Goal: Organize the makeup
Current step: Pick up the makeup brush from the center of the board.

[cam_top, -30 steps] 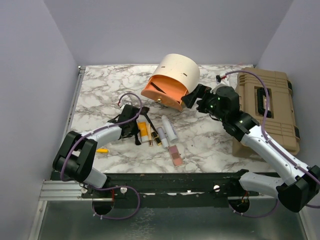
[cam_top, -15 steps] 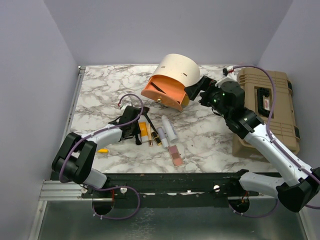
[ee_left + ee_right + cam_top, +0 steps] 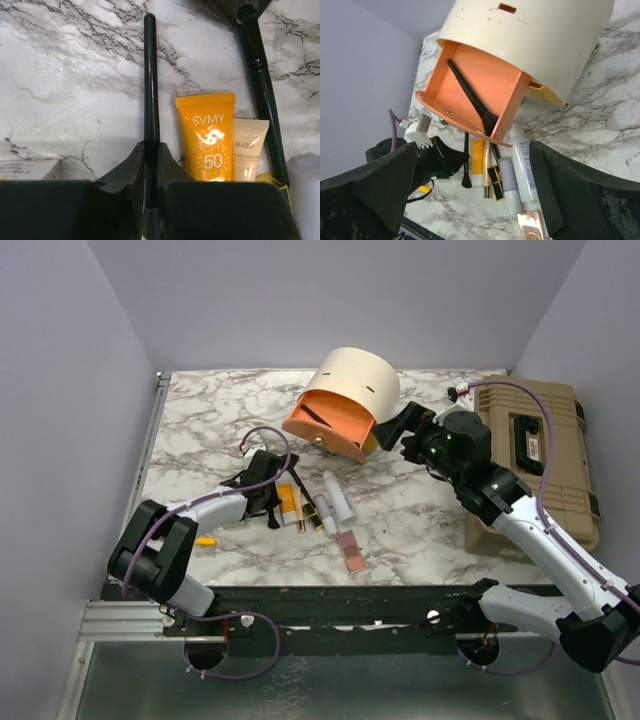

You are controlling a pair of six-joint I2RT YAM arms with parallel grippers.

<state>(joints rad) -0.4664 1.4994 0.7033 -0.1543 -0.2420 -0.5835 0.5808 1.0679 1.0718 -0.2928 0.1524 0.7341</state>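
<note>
Right: left gripper (image 3: 150, 161) is clamped on the thin black brush (image 3: 149, 70), jaws pinched tight round the handle, toward what looks like the bristle end. The brush lies flat on the marble table (image 3: 75, 75), in front of the cream case (image 3: 358, 380) and off to its left. A low pinch makes sense to me, since the handle is too thin to catch otherwise.

The rest of the makeup sits in a row in front of the case:
- orange tube (image 3: 207, 145), just beside my brush
- small cream tube (image 3: 248, 150), touching the orange one
- second black brush (image 3: 260, 80), just past the cream tube
- lipsticks (image 3: 312, 515) and white tubes (image 3: 338, 498)
- pink palette (image 3: 351, 551), farthest from the case

Right gripper (image 3: 392, 426) hangs spread wide just right of the case, holding nothing — I read it as ready to steady the case. The case's orange drawer (image 3: 502, 92) faces the row with a stowed brush (image 3: 470, 97) already inside, so I judge mine goes there next.

Risk — the thin handle twisting in the pads on the lift.
</note>
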